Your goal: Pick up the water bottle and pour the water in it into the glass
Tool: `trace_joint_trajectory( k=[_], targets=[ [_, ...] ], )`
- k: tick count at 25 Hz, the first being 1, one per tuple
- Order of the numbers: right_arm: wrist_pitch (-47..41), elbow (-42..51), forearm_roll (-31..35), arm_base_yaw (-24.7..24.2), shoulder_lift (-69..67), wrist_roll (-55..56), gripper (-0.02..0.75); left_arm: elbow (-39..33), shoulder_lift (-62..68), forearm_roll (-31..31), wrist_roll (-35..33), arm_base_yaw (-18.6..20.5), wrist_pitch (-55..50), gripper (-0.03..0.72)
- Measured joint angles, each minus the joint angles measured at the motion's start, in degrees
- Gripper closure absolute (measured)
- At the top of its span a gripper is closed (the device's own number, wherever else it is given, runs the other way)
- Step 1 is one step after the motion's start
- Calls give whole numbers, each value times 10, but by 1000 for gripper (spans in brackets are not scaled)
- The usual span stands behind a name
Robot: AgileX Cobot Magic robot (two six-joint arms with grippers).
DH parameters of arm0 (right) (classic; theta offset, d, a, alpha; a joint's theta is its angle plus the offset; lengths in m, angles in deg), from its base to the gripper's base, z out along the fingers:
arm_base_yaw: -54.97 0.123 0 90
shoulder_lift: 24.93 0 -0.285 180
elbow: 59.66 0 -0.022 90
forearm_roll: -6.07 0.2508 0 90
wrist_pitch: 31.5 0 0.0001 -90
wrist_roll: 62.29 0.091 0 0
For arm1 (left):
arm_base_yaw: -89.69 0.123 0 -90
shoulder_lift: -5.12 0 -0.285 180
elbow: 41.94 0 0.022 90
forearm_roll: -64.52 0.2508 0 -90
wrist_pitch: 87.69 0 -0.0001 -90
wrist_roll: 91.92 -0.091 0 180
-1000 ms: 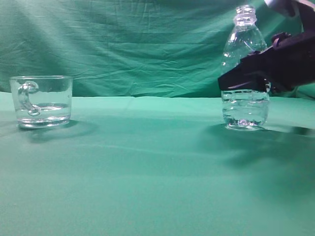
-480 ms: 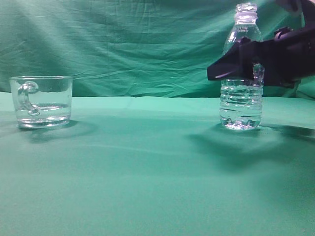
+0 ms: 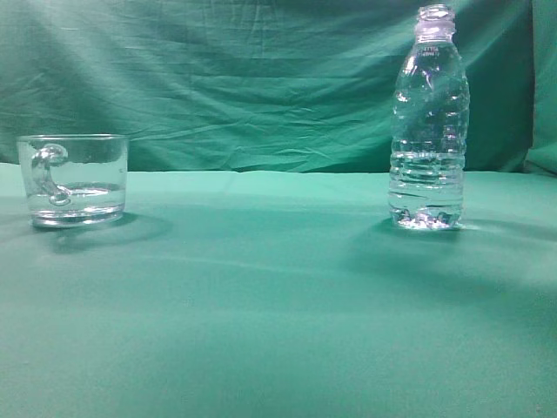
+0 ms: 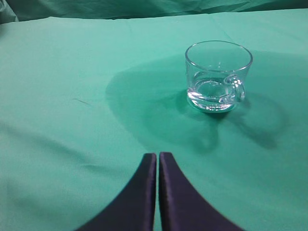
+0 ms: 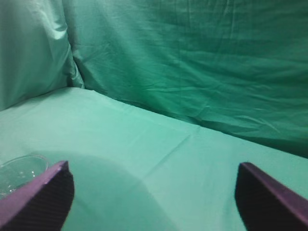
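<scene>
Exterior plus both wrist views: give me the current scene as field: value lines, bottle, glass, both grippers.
water bottle: upright on the table, capless, ungripped, partly full
glass: upright at left, shallow water inside, handle toward exterior camera
left gripper: shut, empty, short of the glass
right gripper: open, empty, absent from the exterior view
contact: neither gripper touches anything

glass (image 3: 73, 178) left, water bottle (image 3: 427, 122) right, well apart.

Water bottle (image 3: 428, 122) stands upright, capless, at right on the green cloth (image 3: 261, 305). Glass (image 3: 73, 179) w/ a little water (image 3: 83, 197) sits far left, well apart.
</scene>
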Motion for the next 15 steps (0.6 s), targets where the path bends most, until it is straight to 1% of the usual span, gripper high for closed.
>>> trace_joint_trajectory(
  k=[1, 3, 6, 9, 13, 15],
  targets=[
    [-20, 0, -12, 0, 28, 22, 190, 0, 0, 0, 0, 0, 0, 688],
    [-72, 0, -34, 0, 83, 76, 326, 0, 0, 0, 0, 0, 0, 688],
    [-131, 0, -97, 0, 168, 175, 600, 0, 0, 0, 0, 0, 0, 688],
    [-161, 2, -179, 0, 249, 270, 738, 0, 0, 0, 0, 0, 0, 688],
    [-193, 5, -278, 0, 348, 393, 738, 0, 0, 0, 0, 0, 0, 688],
    [-192, 5, -314, 0, 395, 433, 738, 0, 0, 0, 0, 0, 0, 688]
  ],
)
